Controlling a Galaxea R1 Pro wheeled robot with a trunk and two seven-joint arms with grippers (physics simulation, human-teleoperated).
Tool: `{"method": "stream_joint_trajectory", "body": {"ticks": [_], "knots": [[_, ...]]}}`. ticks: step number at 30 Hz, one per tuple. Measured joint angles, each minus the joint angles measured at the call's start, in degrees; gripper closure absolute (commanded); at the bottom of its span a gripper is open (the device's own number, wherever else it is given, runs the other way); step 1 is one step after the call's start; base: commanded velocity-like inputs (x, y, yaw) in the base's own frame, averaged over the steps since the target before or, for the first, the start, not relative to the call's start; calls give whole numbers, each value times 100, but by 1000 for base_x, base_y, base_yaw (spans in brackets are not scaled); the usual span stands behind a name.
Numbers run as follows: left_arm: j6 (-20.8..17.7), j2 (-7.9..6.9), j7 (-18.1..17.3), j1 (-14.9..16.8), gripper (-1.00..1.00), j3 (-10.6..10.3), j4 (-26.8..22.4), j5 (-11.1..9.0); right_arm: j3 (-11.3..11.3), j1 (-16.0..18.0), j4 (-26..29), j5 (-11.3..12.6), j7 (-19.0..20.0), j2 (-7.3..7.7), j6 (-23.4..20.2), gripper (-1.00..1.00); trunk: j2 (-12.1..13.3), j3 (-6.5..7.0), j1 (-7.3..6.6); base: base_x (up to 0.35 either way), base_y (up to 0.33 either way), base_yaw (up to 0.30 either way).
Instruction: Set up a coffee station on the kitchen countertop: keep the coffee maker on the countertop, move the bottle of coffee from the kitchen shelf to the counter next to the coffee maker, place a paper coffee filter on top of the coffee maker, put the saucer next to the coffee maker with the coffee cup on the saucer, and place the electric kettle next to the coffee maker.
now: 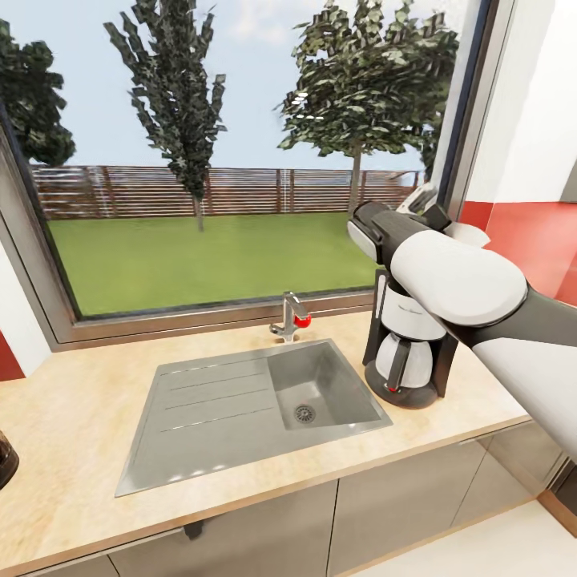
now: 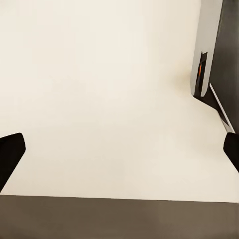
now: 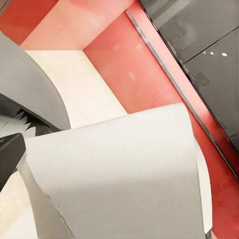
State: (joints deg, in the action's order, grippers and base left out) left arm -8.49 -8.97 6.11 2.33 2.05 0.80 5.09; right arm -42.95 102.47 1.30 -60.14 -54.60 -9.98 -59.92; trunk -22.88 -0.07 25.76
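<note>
1. One broad window (image 1: pixel 224 160) takes up the back of the head view, with lawn, a wooden fence and trees behind it.
2. Below the window runs the pale wood-toned bench (image 1: pixel 72 433), with grey cabinet fronts beneath its front edge.
3. Set into the bench is a grey sink (image 1: pixel 240 409) with a ribbed drainer on its left half and a basin with a round drain on its right; a steel tap (image 1: pixel 290 317) with a red knob stands at its back rim.
4. The right arm (image 1: pixel 481 296), white and dark grey, reaches in from the right edge of the head view and crosses in front of the top of the coffee maker.
5. The coffee maker (image 1: pixel 405 361) stands upright on the bench just right of the sink, black-framed, with a white body and a carafe at its base.
6. A white paper coffee filter (image 3: pixel 124 184) sits large in the right wrist view, held by the right tool (image 3: pixel 15 164), of which one dark fingertip shows at the paper's edge; behind it are the red wall and a grey curved rim. In the head view the filter (image 1: pixel 473 234) peeks out as a white edge past the arm, above the coffee maker.
7. The left tool (image 2: pixel 119 149) is spread wide and holds nothing, its two dark fingertips at opposite edges of the left wrist view over a plain cream floor.
</note>
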Motion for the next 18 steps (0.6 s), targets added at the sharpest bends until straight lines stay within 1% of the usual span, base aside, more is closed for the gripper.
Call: {"method": "stream_joint_trajectory", "body": {"ticks": [4, 6, 10, 18], "knots": [[1, 0, 0, 0, -100, 0, 0, 0, -1, -2, 0, -4, 1, 0, 0, 100, 0, 0, 0, 0, 2, 0], [0, 0, 1, 0, -100, 0, 0, 0, -2, -17, -1, -4, 1, 1, 0, 100, 0, 0, 0, 0, 147, 0], [1, 0, 1, 0, -100, 1, 0, 0, -12, -194, -1, 3, 1, 0, 0, 100, 1, 0, 0, 0, 108, 0], [4, 6, 0, 0, -100, 4, 0, 0, -2, -291, 0, -4, -3, 0, 0, 100, 0, 0, 0, 0, 10, 0]]}}
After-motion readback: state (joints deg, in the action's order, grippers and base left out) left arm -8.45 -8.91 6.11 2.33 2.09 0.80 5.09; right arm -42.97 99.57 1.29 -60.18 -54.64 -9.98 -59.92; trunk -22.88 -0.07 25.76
